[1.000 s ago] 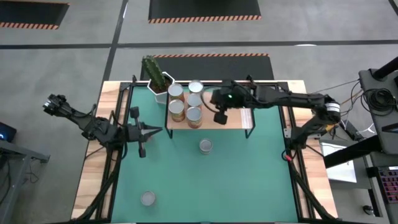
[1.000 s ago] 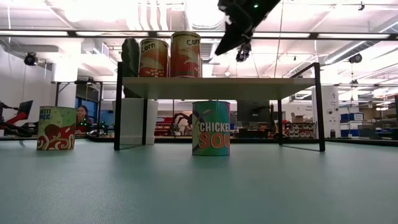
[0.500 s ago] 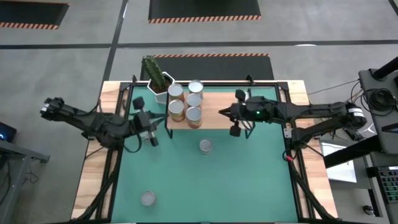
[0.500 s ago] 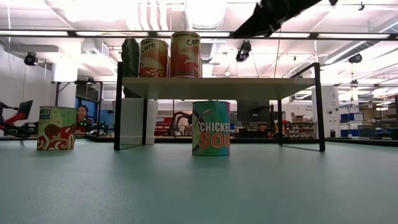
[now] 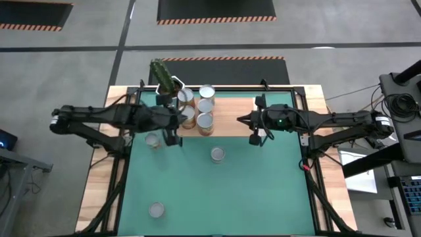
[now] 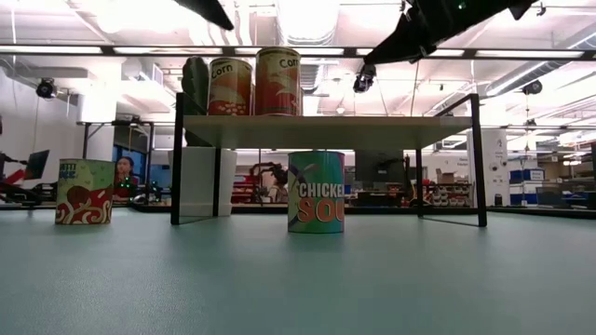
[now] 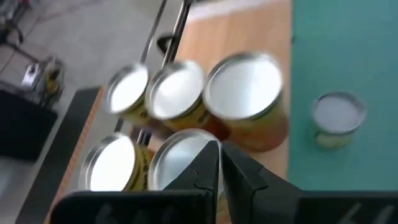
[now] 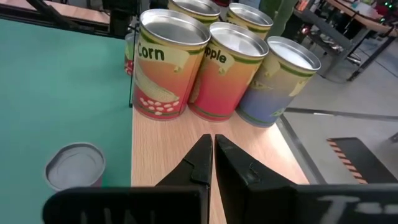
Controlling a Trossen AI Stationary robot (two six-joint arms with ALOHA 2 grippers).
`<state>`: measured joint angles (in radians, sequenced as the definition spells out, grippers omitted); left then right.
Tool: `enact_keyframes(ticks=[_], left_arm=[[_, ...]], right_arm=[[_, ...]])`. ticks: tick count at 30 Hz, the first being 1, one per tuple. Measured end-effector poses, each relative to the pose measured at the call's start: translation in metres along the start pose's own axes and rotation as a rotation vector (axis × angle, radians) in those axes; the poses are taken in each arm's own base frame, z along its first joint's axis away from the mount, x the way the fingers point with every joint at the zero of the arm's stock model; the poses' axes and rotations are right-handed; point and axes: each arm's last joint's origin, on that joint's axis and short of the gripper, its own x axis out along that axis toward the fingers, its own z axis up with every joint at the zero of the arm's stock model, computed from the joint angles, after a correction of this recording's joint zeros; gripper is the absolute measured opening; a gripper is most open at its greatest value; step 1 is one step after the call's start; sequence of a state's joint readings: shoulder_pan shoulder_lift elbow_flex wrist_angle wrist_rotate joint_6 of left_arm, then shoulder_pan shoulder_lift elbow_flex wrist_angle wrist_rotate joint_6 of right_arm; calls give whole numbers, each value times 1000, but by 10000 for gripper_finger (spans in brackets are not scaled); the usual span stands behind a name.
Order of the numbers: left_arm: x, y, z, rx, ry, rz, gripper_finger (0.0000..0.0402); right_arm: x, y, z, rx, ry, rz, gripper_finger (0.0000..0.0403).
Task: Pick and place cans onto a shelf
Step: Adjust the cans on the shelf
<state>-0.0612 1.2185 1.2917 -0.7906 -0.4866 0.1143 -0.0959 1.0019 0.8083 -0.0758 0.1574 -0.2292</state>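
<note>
cans on shelf: a tight cluster of metal cylinders (image 5: 205, 121) with silvery round tops at the shelf's left end; the right wrist view shows paper labels, one reading "Corn" (image 8: 166, 65) in orange and yellow, beside it a red one (image 8: 225, 73) and a bluish one (image 8: 276, 82)
cans off shelf: three stand on the green mat: one (image 5: 217, 155) in front of the shelf, labelled "CHICKEN SOU..." in the low view (image 6: 316, 192); one (image 5: 153, 140) near the shelf's left end; one (image 5: 156, 210) well apart, toward the near left corner
shelf: rectangular light-wood plank top (image 5: 230, 118) on a thin black metal frame, its right half bare
left gripper: (image 5: 172, 131) jaws closed on nothing, hanging over the shelf's left end just beside the cluster
right gripper: (image 5: 253, 129) jaws closed, empty, above the shelf's right part
change, left arm: a second ago its gripper hung over the can beside the shelf's left end; it has since shifted a little right and back toward the cluster, baring that can
change, right arm: its gripper has drawn back to the right, away from the cluster
change, cans: none has moved
mat: smooth green sheet (image 5: 263, 191)
tabletop: pale wood (image 5: 99, 184) showing at the edges
cactus: green, in a white hexagonal pot (image 5: 166, 82) behind the shelf's left end
</note>
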Motion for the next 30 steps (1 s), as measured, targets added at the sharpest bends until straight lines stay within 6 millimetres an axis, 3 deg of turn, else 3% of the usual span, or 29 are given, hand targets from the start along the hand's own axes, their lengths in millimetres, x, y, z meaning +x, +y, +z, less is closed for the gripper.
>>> enact_keyframes(ticks=[8,19,30], left_arm=[[22,10,-4,5,126,42,0],[30,20,-8,-27,140,79,0],[41,15,-15,-24,159,76,0]], right_arm=[[0,0,1,-9,-6,-2,9],[0,0,1,-9,-6,-2,9],[0,0,0,-9,-5,-1,9]])
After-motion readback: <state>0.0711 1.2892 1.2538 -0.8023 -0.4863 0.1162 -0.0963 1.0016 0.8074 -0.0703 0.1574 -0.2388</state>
